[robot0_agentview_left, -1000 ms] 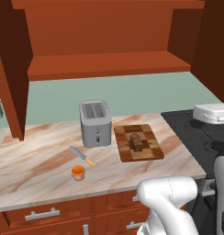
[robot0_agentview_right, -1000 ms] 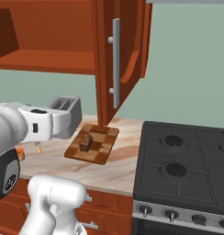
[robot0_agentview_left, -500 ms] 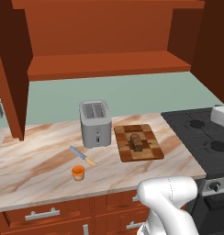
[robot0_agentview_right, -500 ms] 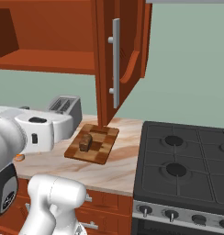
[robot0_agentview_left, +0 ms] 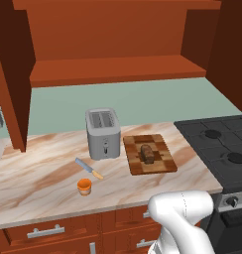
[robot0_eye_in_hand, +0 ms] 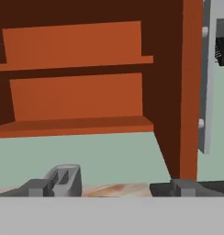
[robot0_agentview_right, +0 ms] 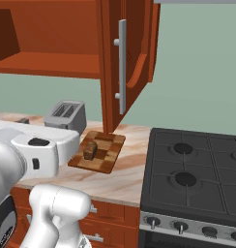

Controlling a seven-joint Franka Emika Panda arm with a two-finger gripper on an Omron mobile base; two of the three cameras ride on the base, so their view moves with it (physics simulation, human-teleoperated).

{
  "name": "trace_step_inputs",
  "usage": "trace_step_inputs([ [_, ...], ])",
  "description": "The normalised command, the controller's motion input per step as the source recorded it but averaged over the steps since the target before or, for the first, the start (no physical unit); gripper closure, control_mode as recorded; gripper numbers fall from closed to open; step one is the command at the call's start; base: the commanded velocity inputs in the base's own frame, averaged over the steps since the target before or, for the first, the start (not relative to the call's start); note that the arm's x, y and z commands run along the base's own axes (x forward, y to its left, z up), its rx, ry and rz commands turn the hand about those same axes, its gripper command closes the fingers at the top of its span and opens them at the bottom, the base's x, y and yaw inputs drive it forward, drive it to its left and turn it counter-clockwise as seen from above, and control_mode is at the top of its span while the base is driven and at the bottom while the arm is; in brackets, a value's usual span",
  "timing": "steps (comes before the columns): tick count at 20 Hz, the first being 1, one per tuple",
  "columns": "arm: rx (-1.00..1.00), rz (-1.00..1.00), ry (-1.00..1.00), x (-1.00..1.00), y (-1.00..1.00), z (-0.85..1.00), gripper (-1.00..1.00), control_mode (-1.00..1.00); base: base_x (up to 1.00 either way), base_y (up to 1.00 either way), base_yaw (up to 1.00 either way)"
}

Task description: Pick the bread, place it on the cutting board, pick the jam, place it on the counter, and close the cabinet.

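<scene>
On the counter (robot0_agentview_left: 43, 168) your bread (robot0_agentview_left: 147, 153) sits on the cutting board (robot0_agentview_left: 165, 161), with the jam (robot0_agentview_left: 84, 186) at its eight o'clock. Your arm has swung up, and the gripper (robot0_eye_in_hand: 112, 188), spread wide and empty, now faces the cabinet (robot0_eye_in_hand: 77, 98); its right door (robot0_agentview_right: 121, 63) hangs open, so closing comes next.

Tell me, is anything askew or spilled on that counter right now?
Nothing spilled or damaged. The bread lies on the cutting board, the jam stands upright on the counter near a knife. Only the cabinet doors hang open, shelves bare.

Counter (robot0_agentview_left: 38, 163) carries toaster (robot0_agentview_left: 103, 133), cutting board (robot0_agentview_left: 162, 159), knife (robot0_agentview_left: 89, 168), jam (robot0_agentview_left: 84, 186)
</scene>
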Motion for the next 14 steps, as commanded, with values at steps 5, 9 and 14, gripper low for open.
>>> trace_step_inputs([
  [5, 0.00, 0.01, -0.07, -0.31, -0.22, 0.00, -1.00, -1.00, 0.00, 0.00, 0.00],
  [9, 0.00, 0.00, -0.06, -0.29, -0.20, 0.00, -1.00, -1.00, 0.00, 0.00, 0.00],
  [14, 0.00, 0.00, -0.07, -0.23, -0.14, 0.00, -1.00, -1.00, 0.00, 0.00, 0.00],
])
